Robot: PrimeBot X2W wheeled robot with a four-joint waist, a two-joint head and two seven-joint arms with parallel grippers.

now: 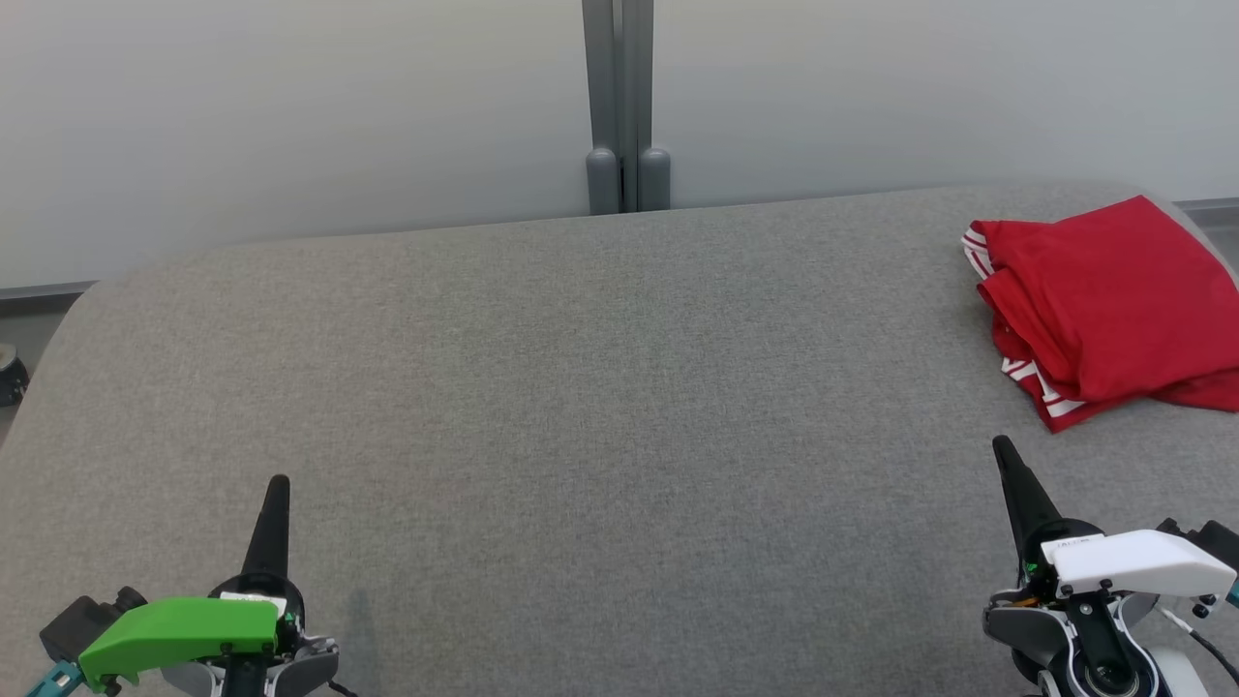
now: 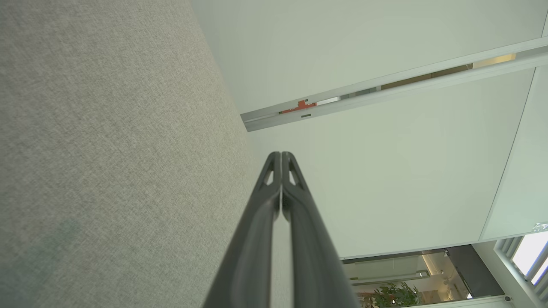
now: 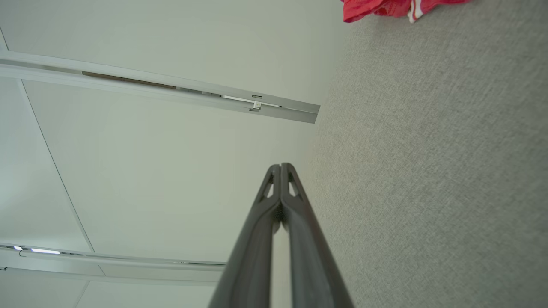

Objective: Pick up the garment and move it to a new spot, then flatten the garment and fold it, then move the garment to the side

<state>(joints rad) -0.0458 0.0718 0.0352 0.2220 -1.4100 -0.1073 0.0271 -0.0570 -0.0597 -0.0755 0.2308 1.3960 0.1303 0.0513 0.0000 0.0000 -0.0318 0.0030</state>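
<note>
The garment (image 1: 1113, 300) is red with white stripes and lies folded into a compact bundle at the far right of the grey fabric surface (image 1: 600, 387). A red edge of the garment (image 3: 385, 8) shows at the top of the right wrist view. My right gripper (image 1: 1003, 447) is shut and empty, a short way in front of the garment and apart from it. At the lower left my left gripper (image 1: 279, 484) is shut too, holding nothing. In each wrist view the two dark fingers (image 2: 280, 156) (image 3: 280, 167) press together at the tips.
A pale wall stands behind the surface, with a grey post (image 1: 626, 106) at its middle. The surface's rounded back edge (image 1: 387, 237) runs across the head view. The floor (image 1: 19, 339) shows past the left corner.
</note>
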